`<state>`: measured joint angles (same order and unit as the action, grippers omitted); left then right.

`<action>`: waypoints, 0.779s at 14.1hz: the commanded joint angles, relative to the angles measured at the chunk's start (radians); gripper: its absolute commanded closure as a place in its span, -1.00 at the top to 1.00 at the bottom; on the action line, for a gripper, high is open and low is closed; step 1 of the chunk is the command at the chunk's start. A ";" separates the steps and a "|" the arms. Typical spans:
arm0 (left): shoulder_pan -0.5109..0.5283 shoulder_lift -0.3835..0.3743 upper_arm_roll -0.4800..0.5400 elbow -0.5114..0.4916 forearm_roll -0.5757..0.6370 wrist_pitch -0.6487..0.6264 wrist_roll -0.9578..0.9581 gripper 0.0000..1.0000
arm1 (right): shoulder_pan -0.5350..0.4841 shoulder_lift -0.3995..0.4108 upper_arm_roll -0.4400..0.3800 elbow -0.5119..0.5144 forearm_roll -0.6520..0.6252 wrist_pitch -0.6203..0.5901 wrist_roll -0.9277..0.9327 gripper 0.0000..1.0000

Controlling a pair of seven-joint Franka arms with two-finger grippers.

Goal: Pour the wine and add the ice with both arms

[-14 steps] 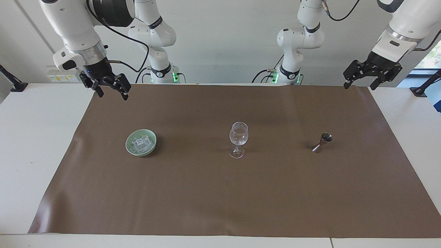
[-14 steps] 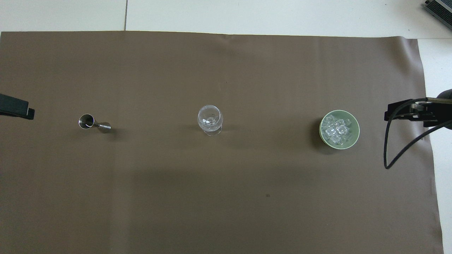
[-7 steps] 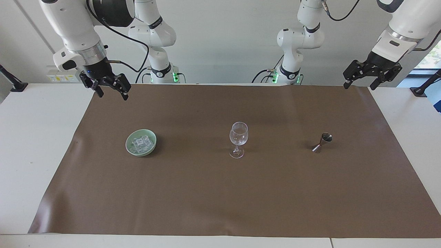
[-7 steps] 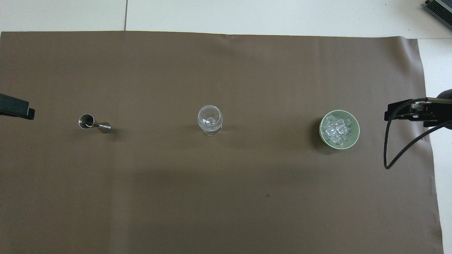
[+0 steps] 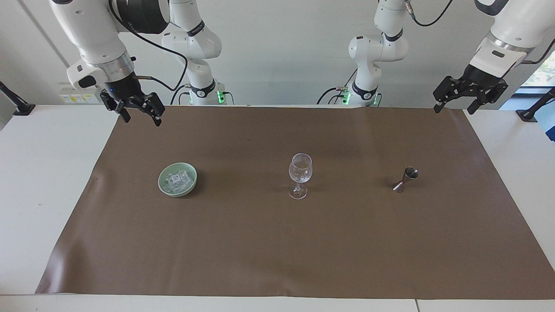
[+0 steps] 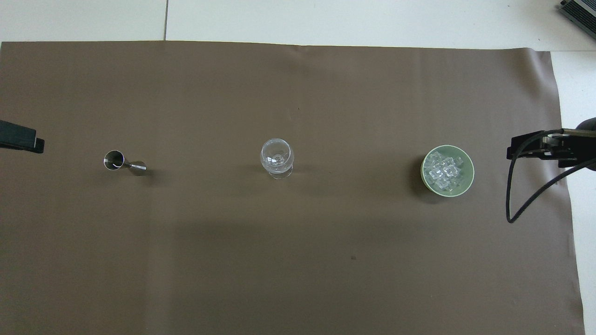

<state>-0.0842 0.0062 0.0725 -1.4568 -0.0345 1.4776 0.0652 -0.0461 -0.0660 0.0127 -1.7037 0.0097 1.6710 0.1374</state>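
Observation:
A clear stemmed glass (image 5: 300, 173) (image 6: 277, 158) stands upright mid-mat and looks empty; no wine shows in either view. The ice (image 5: 176, 181) (image 6: 444, 170), small clear cubes, lies in a pale green bowl (image 5: 193, 177) (image 6: 470, 173) toward the right arm's end. A small steel jigger (image 5: 406, 178) (image 6: 123, 163) stands toward the left arm's end. My right gripper (image 5: 141, 117) (image 6: 535, 151) hangs open and empty over the mat's edge at its own end. My left gripper (image 5: 453, 108) (image 6: 21, 142) is raised, open and empty, over the mat's edge at its own end.
A brown mat (image 5: 277, 242) (image 6: 298, 260) covers most of the white table. A black cable (image 6: 517, 195) loops down from the right wrist. Bowl, glass and jigger stand in one row, well apart from each other.
The left gripper has shifted slightly. The right arm, the glass, the bowl and the jigger have not moved.

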 commanded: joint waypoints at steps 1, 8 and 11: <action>0.007 0.044 0.007 0.004 -0.008 0.027 -0.002 1.00 | -0.011 -0.001 0.004 0.009 0.010 -0.016 0.013 1.00; 0.087 0.184 0.012 0.041 -0.077 0.111 -0.011 1.00 | -0.011 -0.001 0.004 0.009 0.010 -0.016 0.013 1.00; 0.125 0.228 0.012 0.039 -0.120 0.139 -0.021 1.00 | -0.009 -0.001 0.004 0.009 0.010 -0.016 0.013 1.00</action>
<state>0.0111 0.1999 0.0875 -1.4447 -0.1195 1.6015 0.0606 -0.0461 -0.0660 0.0127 -1.7037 0.0097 1.6710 0.1374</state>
